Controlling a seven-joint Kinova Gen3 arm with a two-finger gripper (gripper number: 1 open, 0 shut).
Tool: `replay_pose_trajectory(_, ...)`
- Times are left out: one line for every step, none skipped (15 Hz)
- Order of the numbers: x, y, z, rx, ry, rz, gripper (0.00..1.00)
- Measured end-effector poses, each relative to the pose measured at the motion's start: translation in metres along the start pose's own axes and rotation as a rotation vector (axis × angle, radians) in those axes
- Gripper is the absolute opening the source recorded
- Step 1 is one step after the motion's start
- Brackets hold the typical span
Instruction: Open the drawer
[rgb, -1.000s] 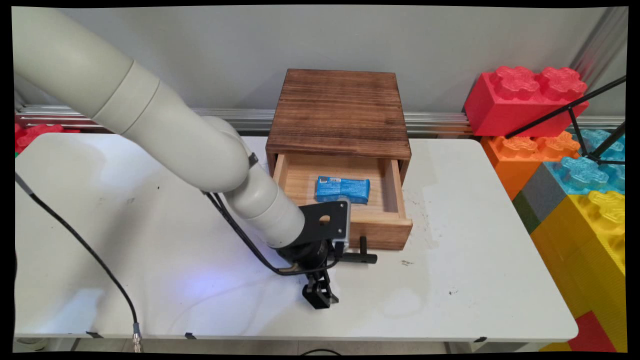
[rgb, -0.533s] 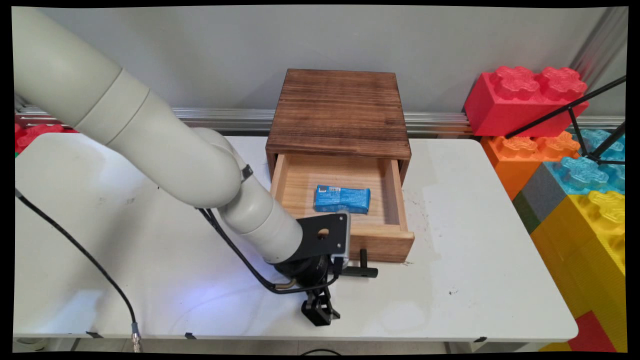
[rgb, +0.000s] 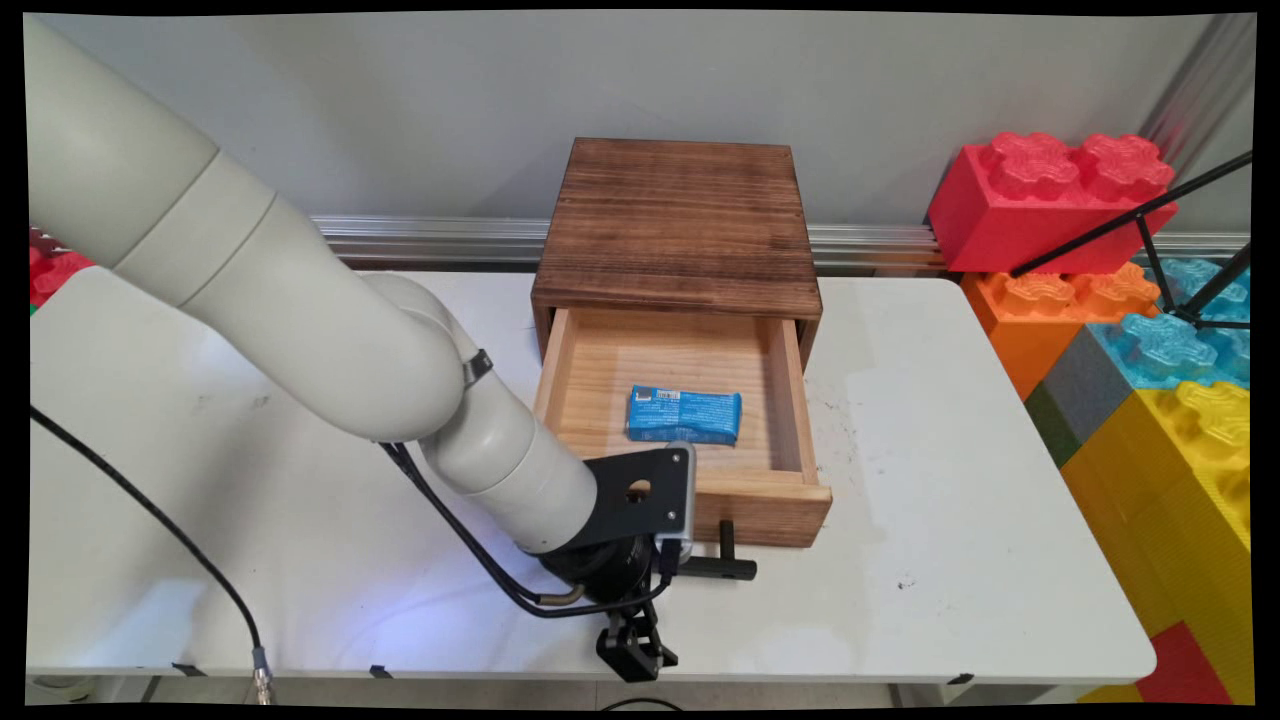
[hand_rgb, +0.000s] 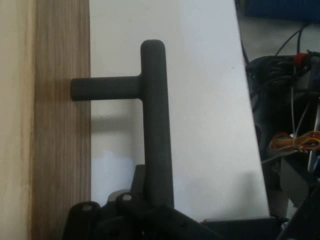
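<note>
GRIPPER: the black two-finger gripper (hand_rgb: 150, 205) is clenched on the black T-shaped drawer handle (hand_rgb: 152, 120).
DRAWER: the light wooden drawer (rgb: 680, 420) stands pulled out, holding a blue packet (rgb: 684, 415).

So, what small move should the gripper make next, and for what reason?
Probably keep pulling the black T-handle a little further toward the front. The gripper is shut on its bar, and the wooden drawer is still sliding out of the cabinet.
</note>
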Motion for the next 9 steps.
replay_pose_trajectory(-0.0004, 0.0014, -0.0004, -0.001, 0.001, -0.002, 1.0)
replay_pose_trajectory(-0.0009, 0.0029, -0.0009, -0.003, 0.002, -0.005, 1.0)
replay_pose_trajectory(-0.0012, 0.0044, -0.0014, -0.005, 0.003, -0.007, 1.0)
replay_pose_trajectory(-0.0015, 0.0058, -0.0019, -0.007, 0.004, -0.008, 1.0)
replay_pose_trajectory(-0.0018, 0.0073, -0.0025, -0.009, 0.006, -0.01, 1.0)
replay_pose_trajectory(-0.0021, 0.0086, -0.0033, -0.011, 0.007, -0.012, 1.0)
replay_pose_trajectory(-0.0022, 0.0099, -0.0042, -0.013, 0.009, -0.014, 1.0)
replay_pose_trajectory(-0.002, 0.0107, -0.0051, -0.014, 0.011, -0.014, 1.0)
replay_pose_trajectory(-0.0021, 0.0112, -0.0063, -0.014, 0.014, -0.016, 1.0)
